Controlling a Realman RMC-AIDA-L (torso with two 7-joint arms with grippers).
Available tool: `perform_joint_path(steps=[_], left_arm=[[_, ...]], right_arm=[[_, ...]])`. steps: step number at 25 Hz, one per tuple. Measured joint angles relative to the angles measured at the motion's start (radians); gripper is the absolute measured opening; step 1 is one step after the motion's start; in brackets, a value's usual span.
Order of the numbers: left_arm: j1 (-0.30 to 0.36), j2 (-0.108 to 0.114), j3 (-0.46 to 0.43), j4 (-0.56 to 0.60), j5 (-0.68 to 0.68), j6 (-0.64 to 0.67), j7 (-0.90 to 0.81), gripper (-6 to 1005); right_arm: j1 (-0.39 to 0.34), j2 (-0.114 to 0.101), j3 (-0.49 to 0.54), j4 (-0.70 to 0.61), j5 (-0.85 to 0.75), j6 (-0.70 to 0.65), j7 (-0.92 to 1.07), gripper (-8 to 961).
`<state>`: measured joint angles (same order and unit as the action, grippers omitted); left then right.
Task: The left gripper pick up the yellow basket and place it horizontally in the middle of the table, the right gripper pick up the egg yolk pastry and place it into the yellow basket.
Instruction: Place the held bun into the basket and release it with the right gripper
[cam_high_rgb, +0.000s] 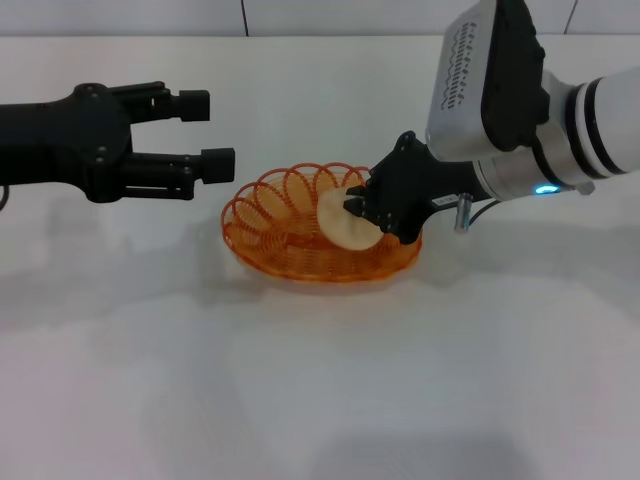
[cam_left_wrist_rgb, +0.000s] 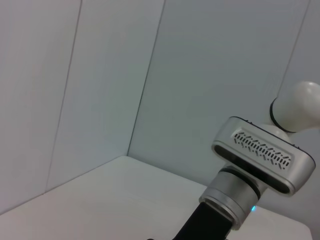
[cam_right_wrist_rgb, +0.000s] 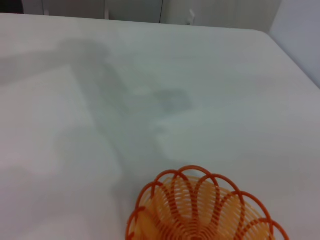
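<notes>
The yellow basket (cam_high_rgb: 290, 235), an orange-amber wire oval, lies flat on the white table (cam_high_rgb: 320, 400) near its middle. Its looped rim also shows in the right wrist view (cam_right_wrist_rgb: 200, 210). My right gripper (cam_high_rgb: 362, 212) is over the basket's right half and is shut on the egg yolk pastry (cam_high_rgb: 340, 222), a pale cream round held on edge inside the basket. My left gripper (cam_high_rgb: 208, 132) hangs open and empty above the table, just left of the basket and apart from it.
The right arm's silver-grey housing (cam_high_rgb: 480, 85) rises at the back right and shows in the left wrist view (cam_left_wrist_rgb: 260, 155). A pale wall (cam_left_wrist_rgb: 125, 75) stands behind the table's far edge.
</notes>
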<state>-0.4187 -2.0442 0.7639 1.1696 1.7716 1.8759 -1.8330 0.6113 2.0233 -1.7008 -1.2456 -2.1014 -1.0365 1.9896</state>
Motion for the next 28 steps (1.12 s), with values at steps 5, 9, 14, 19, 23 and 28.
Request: perform_joint_path(steps=[5,9,14,19,23,28], left_arm=[[0.000,0.000,0.000,-0.001,0.000,-0.001,0.000,886],[0.000,-0.001,0.000,-0.002,0.000,-0.003,-0.001,885],[0.000,-0.002,0.000,-0.001,0.000,-0.011,-0.002,885],[0.000,-0.001,0.001,-0.002,0.000,-0.016,-0.002,885],[0.000,0.001,0.002,-0.001,0.000,-0.016,-0.002,886],[0.000,0.001,0.001,0.000,0.000,-0.016,-0.002,886]], right_arm=[[0.001,0.000,-0.002,0.000,0.004,0.001,0.000,38],[0.003,0.000,-0.003,0.000,0.010,0.001,0.000,38],[0.015,0.000,-0.005,0.007,0.011,0.001,0.000,37],[0.028,0.000,-0.005,0.016,0.012,0.001,0.000,39],[0.029,0.001,-0.005,0.016,0.019,0.001,0.000,43],[0.031,0.000,-0.004,0.017,0.025,0.001,-0.001,49]])
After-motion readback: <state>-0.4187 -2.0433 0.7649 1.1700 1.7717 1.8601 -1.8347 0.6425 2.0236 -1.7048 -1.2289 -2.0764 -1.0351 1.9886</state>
